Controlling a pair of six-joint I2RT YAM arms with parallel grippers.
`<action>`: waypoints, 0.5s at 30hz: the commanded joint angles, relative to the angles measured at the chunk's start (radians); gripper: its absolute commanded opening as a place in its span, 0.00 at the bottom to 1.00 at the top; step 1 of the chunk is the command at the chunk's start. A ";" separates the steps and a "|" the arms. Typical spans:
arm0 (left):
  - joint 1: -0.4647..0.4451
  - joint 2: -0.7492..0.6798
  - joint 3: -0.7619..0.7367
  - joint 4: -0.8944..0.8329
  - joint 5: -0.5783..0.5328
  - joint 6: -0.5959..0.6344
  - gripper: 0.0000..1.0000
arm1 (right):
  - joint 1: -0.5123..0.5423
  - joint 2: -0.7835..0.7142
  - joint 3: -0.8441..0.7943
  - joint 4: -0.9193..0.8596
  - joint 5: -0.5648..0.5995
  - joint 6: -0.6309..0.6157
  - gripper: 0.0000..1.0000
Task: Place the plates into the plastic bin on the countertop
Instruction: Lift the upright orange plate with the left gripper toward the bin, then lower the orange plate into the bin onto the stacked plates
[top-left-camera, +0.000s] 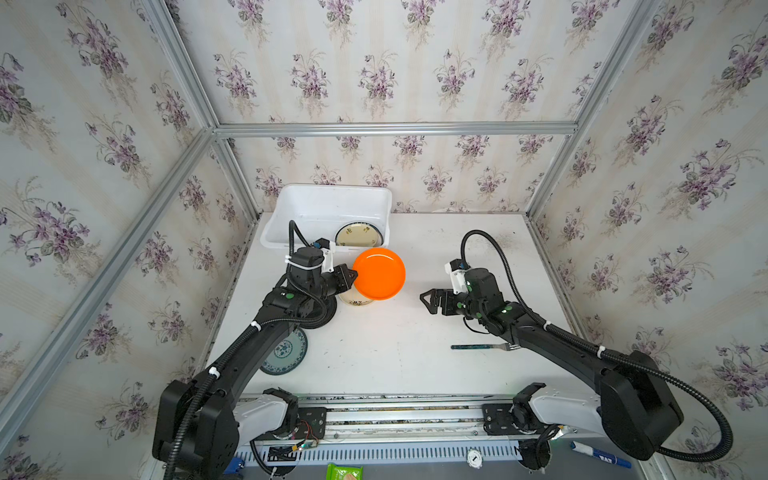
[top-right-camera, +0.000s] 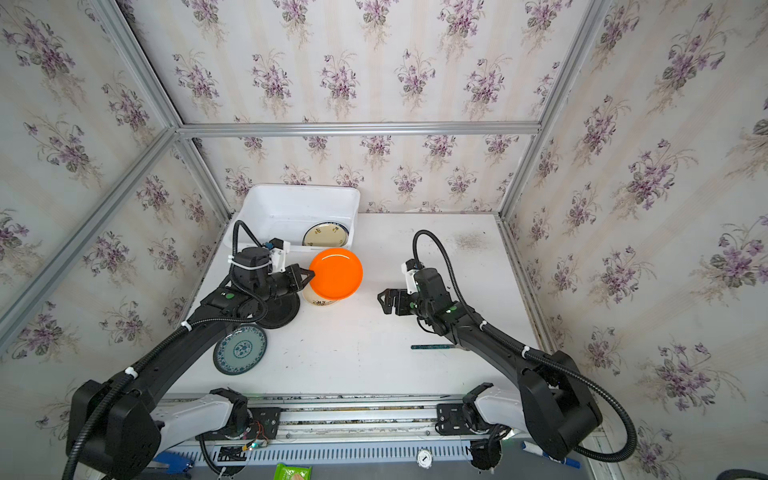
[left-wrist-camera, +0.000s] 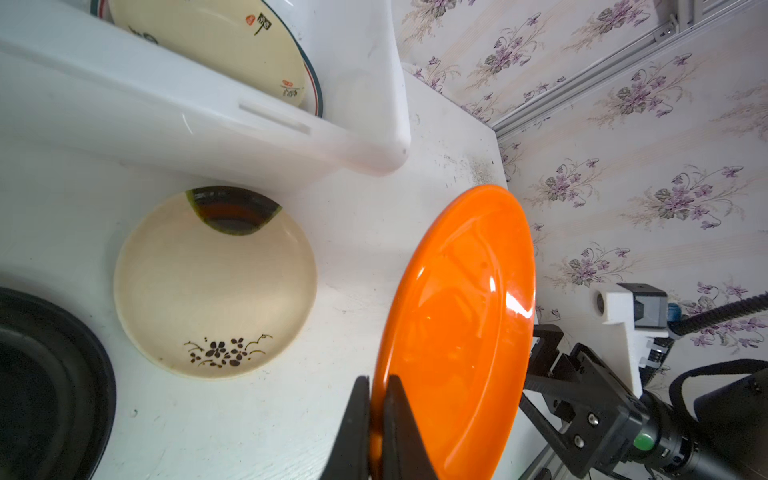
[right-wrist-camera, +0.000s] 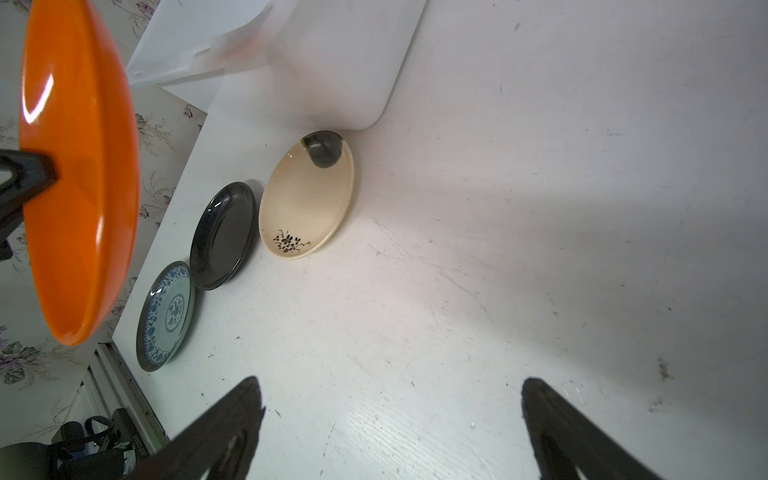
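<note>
I hold orange plate (top-left-camera: 379, 273) by rim w/ left gripper (left-wrist-camera: 376, 386) clenched, raised to clear plastic bin (top-left-camera: 328, 203) front wall; right gripper (right-wrist-camera: 390, 386) released, idle.

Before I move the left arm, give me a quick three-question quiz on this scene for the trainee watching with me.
1. True or false: the right gripper is holding the fork.
2. Which plate is the left gripper shut on? A) black plate B) orange plate C) blue-patterned plate
3. How many plates lie inside the white plastic bin?

Key:
1. False: it is open and empty, and the fork lies on the countertop.
2. B.
3. Two, a cream plate on a plate with a dark rim.
</note>
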 joint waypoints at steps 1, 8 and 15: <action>0.008 0.015 0.044 0.021 0.006 0.026 0.00 | -0.001 -0.008 -0.005 0.014 0.025 -0.013 0.99; 0.036 0.089 0.127 0.021 0.018 0.046 0.00 | -0.001 -0.017 -0.008 0.005 0.046 -0.016 0.99; 0.082 0.141 0.196 0.021 0.033 0.055 0.00 | -0.002 -0.029 -0.011 -0.005 0.068 -0.022 0.99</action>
